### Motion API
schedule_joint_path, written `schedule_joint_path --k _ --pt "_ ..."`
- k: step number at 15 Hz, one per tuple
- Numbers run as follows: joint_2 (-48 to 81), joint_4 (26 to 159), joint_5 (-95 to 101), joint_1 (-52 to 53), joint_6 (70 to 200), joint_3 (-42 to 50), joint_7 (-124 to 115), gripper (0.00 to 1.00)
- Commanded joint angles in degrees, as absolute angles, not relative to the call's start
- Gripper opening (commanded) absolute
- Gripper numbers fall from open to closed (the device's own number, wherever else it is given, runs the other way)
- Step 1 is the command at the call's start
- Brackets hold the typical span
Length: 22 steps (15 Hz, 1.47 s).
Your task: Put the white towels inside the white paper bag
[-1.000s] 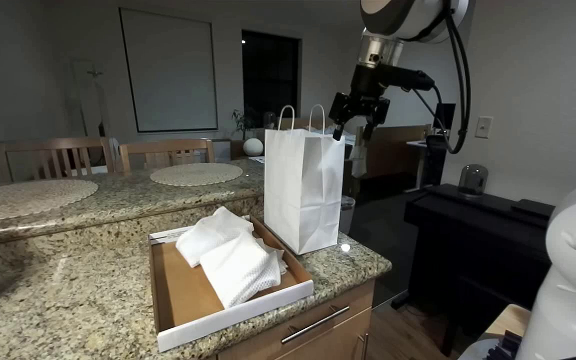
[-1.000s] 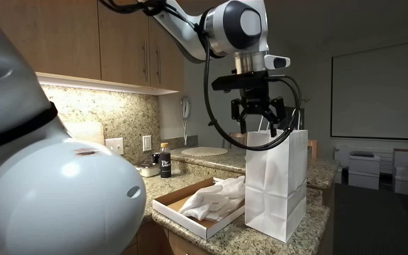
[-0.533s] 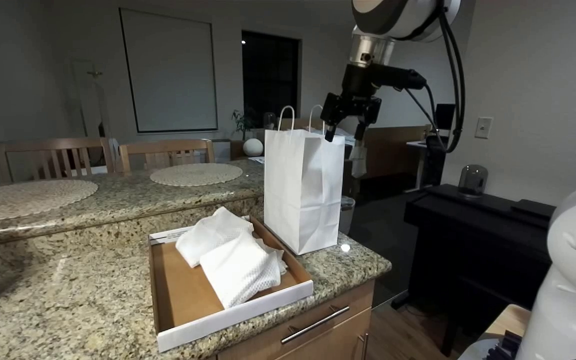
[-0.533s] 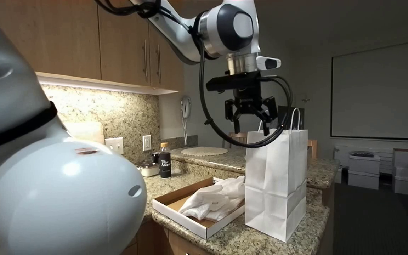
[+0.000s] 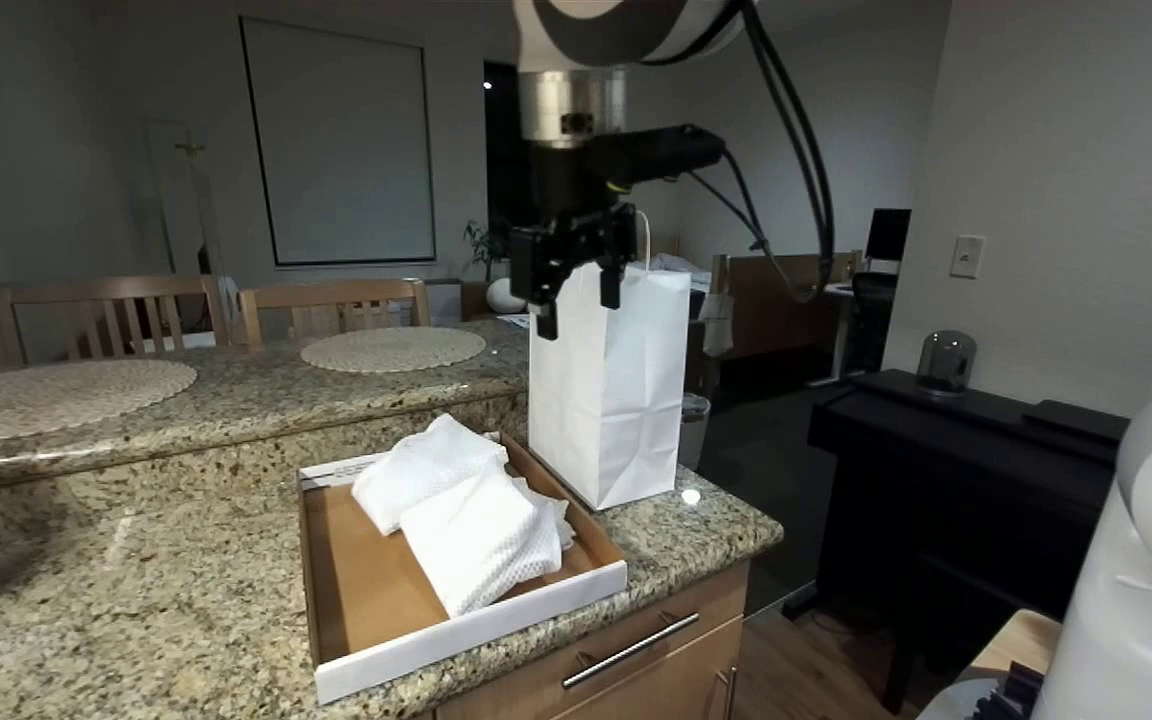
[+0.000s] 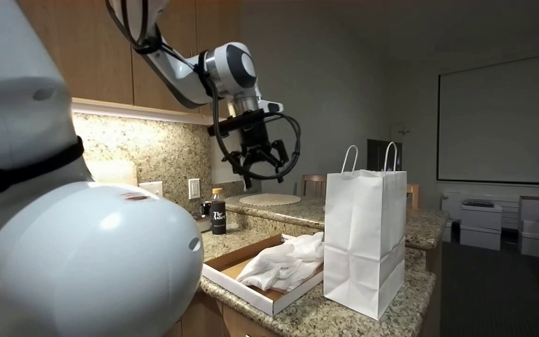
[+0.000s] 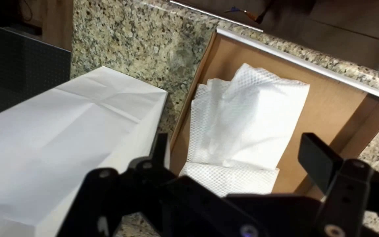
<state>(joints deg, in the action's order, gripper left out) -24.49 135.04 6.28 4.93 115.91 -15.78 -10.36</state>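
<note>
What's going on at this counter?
A Panda arm is being run to bag white towels, but it holds nothing at this moment. Its end effector is raised above the counter, jaws apart, and the wrist view looks down on the towels. They lie rumpled in a shallow cardboard tray; the white paper bag stands upright beside it. The bag's inside isn't visible, so its contents can't be told.

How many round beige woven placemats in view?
2. In an exterior view, both lie on the raised granite counter: a round beige woven placemat at the frame's left edge, another nearer the white paper bag. The bag may hide more.
</note>
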Motion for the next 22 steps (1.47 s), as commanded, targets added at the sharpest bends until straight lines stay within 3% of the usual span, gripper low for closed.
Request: schedule_joint_path --k 1,5,10,15,22 --pt "-11.8 125.5 13.5 6.2 113.9 -22.9 -21.2 1.00" --pt "2.6 116.6 17.4 5.4 114.6 -27.6 -31.5 1.00" --pt "13.6 108.8 11.7 14.1 112.7 -19.1 -34.9 1.00" --pt "14.3 109.1 12.2 16.3 114.6 -16.6 -33.2 1.00" --pt "26.3 104.7 12.1 18.9 119.4 -9.8 -37.4 1.00"
